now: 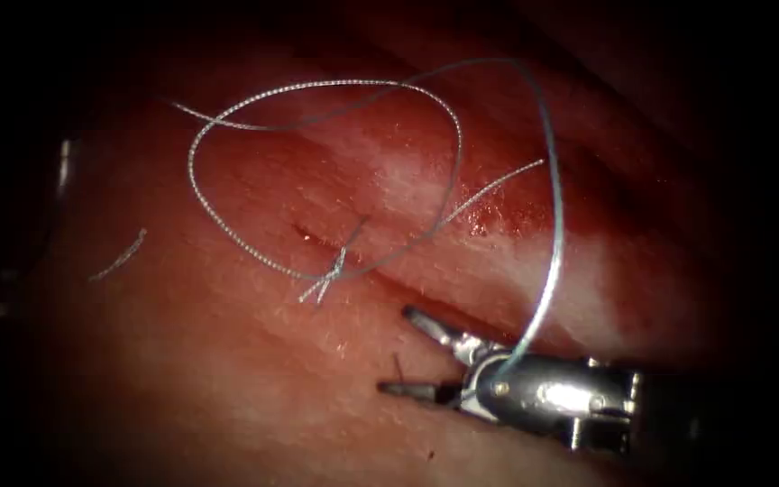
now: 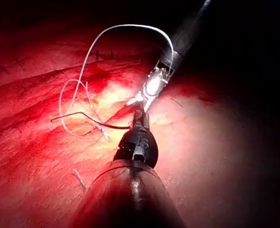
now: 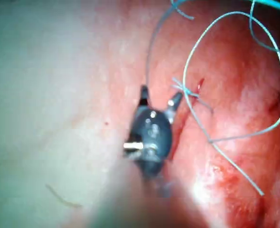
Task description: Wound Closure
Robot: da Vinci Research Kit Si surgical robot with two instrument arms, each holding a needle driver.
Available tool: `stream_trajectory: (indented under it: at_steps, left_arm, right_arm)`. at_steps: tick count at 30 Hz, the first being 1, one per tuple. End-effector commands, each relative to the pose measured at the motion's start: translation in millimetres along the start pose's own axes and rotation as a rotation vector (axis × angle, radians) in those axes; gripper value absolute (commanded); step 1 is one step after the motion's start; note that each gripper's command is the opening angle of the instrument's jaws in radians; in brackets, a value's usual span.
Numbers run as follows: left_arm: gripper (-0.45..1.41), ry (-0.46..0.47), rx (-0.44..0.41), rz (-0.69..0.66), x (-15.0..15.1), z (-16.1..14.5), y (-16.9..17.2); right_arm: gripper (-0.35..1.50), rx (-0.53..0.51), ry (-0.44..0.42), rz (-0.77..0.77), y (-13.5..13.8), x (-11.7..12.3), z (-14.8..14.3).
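A bright pool of light falls across the middle of the scene and fades toward every side into deep black shadow [image 1: 11, 54], darkest at the far corners and right.

**Materials and finishes**

The right tool [image 1: 412, 352] is gleaming as polished, glossy metal. The thread [image 1: 317, 87] above it is showing a fine braided, pale texture. The tissue [image 1: 227, 379] is glistening wet, soft and faintly pebbled.

the right claw [image 1: 412, 352] reaches in low from the right with its jaws spread wide, while the left claw's [image 2: 140, 118] jaws sit together.
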Motion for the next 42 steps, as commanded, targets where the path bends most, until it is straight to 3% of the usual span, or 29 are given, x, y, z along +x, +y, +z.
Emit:
stream_trajectory:
  at_steps: [1,2,3,4,10,16,30,36,37,39,40,42]
  left_arm:
    - [-0.45,-0.001,-0.001,-0.001,-0.7,0.4,0.1]
    - [-0.45,-0.004,0.002,-0.001,-0.8,0.3,0.0]
    - [-0.45,-0.005,0.002,-0.002,-1.0,0.1,-0.2]
    - [-0.45,-0.009,0.008,-0.002,-1.2,-0.2,-0.4]
    - [-0.45,-0.032,0.051,-0.012,-2.9,-1.8,-2.0]
    - [-0.45,-0.051,0.115,-0.026,-5.1,-4.3,-4.1]
    - [-0.45,-0.069,0.218,-0.055,-9.9,-6.8,-8.0]
    - [-0.45,-0.081,0.238,-0.06,-11.3,-7.1,-8.7]
    - [-0.45,-0.083,0.242,-0.06,-11.4,-7.0,-8.8]
    - [-0.45,-0.087,0.25,-0.06,-11.6,-6.8,-8.8]
    - [-0.45,-0.086,0.25,-0.06,-11.7,-6.7,-8.7]
    - [-0.45,-0.084,0.247,-0.061,-11.7,-6.6,-8.7]
  right_arm:
    - [0.61,0.002,-0.001,-0.003,-1.0,-0.7,1.3]
    - [0.44,-0.001,-0.003,-0.006,-1.3,-0.9,1.4]
    - [0.14,0.001,-0.001,-0.008,-1.6,-1.0,1.5]
    - [-0.35,0.013,0.004,-0.01,-1.8,-1.2,1.5]
    - [-0.35,0.113,-0.003,-0.019,-3.4,0.0,0.0]
    - [-0.35,0.176,-0.042,-0.035,-7.7,2.3,-1.2]
    - [-0.35,0.294,-0.053,-0.052,-17.8,11.3,-4.0]
    - [-0.35,0.308,-0.048,-0.053,-18.8,13.1,-3.5]
    - [0.15,0.306,-0.049,-0.05,-18.4,13.2,-3.3]
    - [0.79,0.3,-0.048,-0.041,-17.4,13.4,-3.0]
    - [0.99,0.296,-0.047,-0.035,-16.6,13.4,-2.9]
    - [1.11,0.259,-0.04,-0.031,-13.8,13.5,-3.7]
